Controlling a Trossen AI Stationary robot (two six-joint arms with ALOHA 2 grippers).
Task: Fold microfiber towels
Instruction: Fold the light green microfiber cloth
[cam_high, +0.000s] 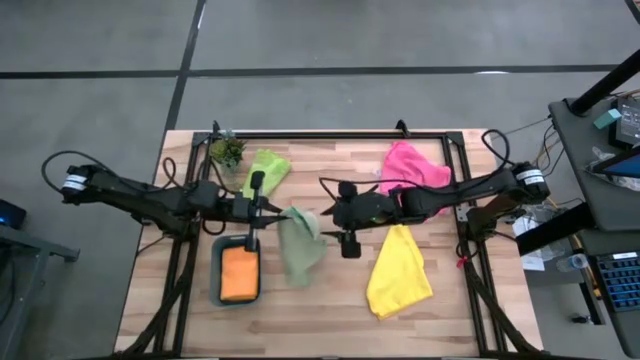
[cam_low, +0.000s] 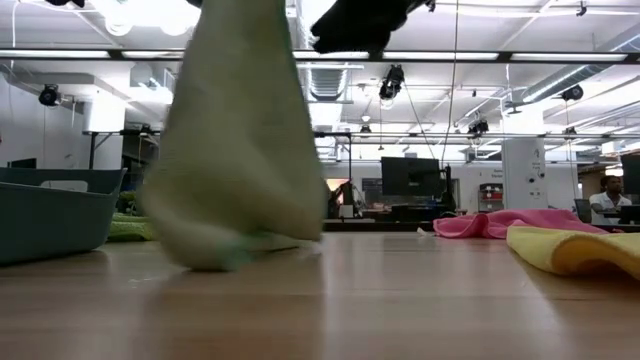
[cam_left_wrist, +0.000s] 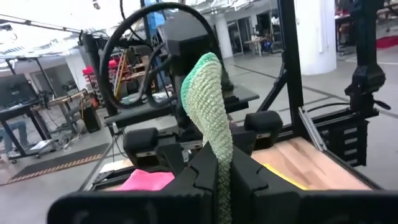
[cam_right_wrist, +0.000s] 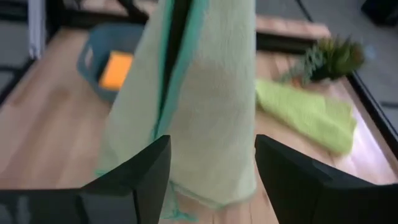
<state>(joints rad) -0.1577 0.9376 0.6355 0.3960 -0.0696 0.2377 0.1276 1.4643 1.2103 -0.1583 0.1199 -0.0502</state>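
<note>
Left gripper (cam_high: 268, 212) pinches the pale sage towel (cam_high: 300, 250), hanging mid-table; right gripper (cam_high: 335, 215) stands wide, empty. Lower gently, keeping edges aligned.

A pale sage green towel (cam_left_wrist: 208, 106) of soft, nubby microfiber shows a looped, matt pile with a darker stitched edge, pinched between smooth matt black plastic fingers (cam_left_wrist: 199, 180) above a table (cam_high: 330, 320) of light butcher-block wood whose strips carry a faint sheen. The yellow towel (cam_high: 398, 272), pink towel (cam_high: 412, 166) and lime green towel (cam_high: 266, 170) lie as matt, rumpled cloth on the boards. An orange towel (cam_high: 239, 273) sits in a smooth teal plastic tray (cam_low: 50, 215).
</note>
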